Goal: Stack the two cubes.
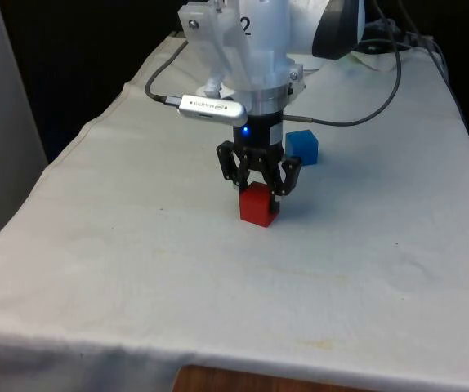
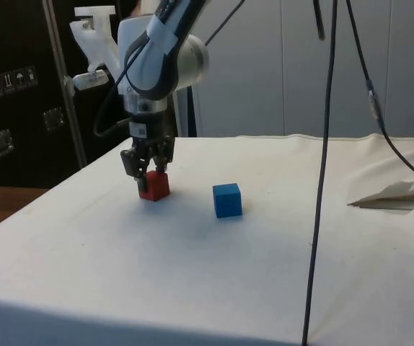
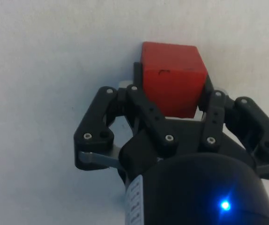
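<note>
Gripper is pinching red cube at frame center on the cloth, w/ blue cube sitting near, toward upper right, as stacking target.

The white arm comes in from the upper middle of the front view and points its wrist straight down, the black gripper hanging vertical at centre frame. In the side view the arm bends over from the upper left, and the gripper sits low, left of centre, close over the table. The fingers stand either side of the red cube, pressed against its opposite faces in the wrist view, jaws drawn in on it, linkage arms splayed out behind. In the front view the fingertips reach down past the cube's top edge, gripping its upper half.
</note>
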